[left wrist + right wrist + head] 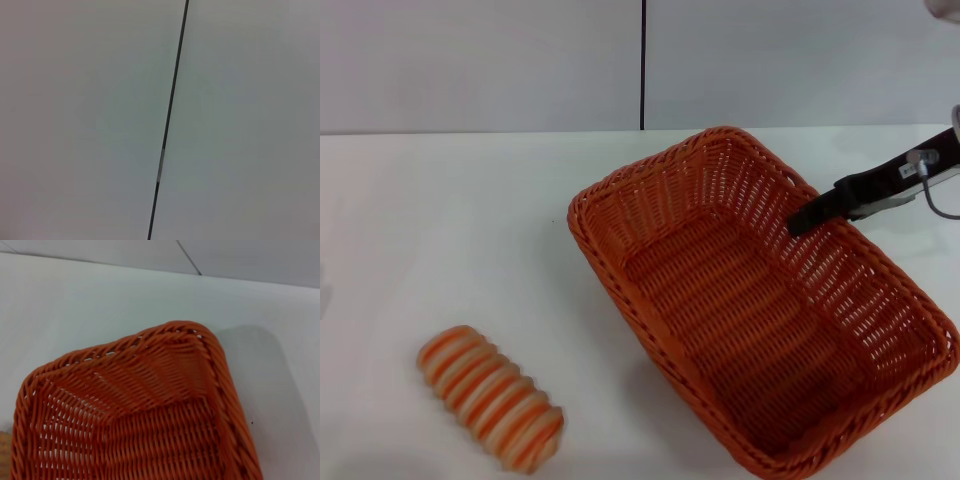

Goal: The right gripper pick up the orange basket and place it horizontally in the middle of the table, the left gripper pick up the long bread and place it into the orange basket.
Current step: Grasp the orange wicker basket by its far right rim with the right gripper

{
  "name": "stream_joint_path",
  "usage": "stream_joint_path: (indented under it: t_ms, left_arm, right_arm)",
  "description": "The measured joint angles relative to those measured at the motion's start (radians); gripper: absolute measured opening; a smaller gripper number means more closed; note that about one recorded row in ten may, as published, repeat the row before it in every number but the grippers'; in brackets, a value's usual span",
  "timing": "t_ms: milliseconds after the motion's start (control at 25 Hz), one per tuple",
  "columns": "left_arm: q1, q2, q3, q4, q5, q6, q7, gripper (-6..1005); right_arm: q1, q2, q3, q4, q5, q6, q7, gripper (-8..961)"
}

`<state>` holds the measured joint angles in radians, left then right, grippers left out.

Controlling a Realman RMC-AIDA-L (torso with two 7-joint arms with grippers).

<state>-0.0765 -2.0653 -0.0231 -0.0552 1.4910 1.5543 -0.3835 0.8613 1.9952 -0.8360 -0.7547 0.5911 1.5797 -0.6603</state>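
While the orange basket (760, 300) sits skewed on the desk (440, 230), your right gripper (810, 215), state unclear, reaches its rim; long bread (492, 397) remains untouched.

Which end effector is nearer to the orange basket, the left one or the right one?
Right. The right end effector reaches over the orange basket at its right side wall. The left end effector shows in no view; its wrist camera sees only wall.

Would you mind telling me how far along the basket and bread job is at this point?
Nothing looks finished. The orange basket sits diagonally toward the table's right side, and the right gripper is at its far rim. The long bread lies on the table outside the basket, untouched. Left: straightening the basket mid-table, then loading the bread.
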Motion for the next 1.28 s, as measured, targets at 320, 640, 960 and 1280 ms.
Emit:
stream_joint_path:
  t_ms: [320,640,960,1280]
  left_arm:
    - [0.005,0.0,0.0,-0.001,0.0,-0.002,0.0,783]
    - [0.004,0.001,0.0,-0.006,0.0,-0.002,0.0,780]
    - [0.008,0.001,0.0,-0.009,0.0,0.003,0.0,776]
    - [0.011,-0.001,0.0,-0.01,0.0,0.008,-0.009,773]
  right_arm:
    - [-0.009,0.005,0.0,0.016,0.003,-0.008,-0.016,598]
    - [-0.009,0.005,0.0,0.053,0.001,-0.014,-0.041,429]
    - [-0.014,0.005,0.0,0.029,0.004,0.014,-0.081,217]
    - [0.002,0.015,-0.005,-0.054,0.006,0.078,-0.157,162]
